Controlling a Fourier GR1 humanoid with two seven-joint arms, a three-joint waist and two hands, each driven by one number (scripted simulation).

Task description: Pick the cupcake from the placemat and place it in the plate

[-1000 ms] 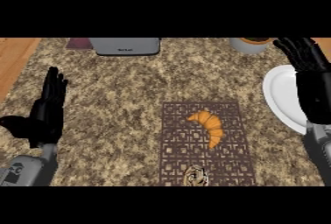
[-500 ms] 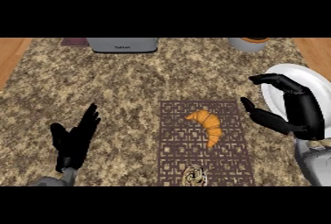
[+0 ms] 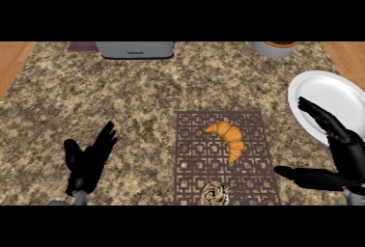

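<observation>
A brown patterned placemat (image 3: 192, 159) lies on the counter's middle front. An orange croissant (image 3: 228, 138) rests on its upper right part. A small swirled cupcake (image 3: 214, 193) sits at the mat's front edge, partly cut off by the view's lower edge. The white plate (image 3: 329, 99) lies at the right. My right hand (image 3: 341, 159) is open, fingers pointing up-left over the plate's lower rim and thumb stretched left toward the mat's right edge, right of the cupcake and apart from it. My left hand (image 3: 87, 161) is open, fingers up, at the lower left.
A grey toaster (image 3: 134, 49) stands at the back, with a dark object (image 3: 83, 46) to its left. A grey cup (image 3: 273, 48) stands at the back right. Wooden surface (image 3: 13, 60) shows beyond the counter's left and right sides.
My right hand has dropped lower and moved right, its fingers spreading wider. My left hand shifted slightly right and down. The croissant and cupcake have not moved.
</observation>
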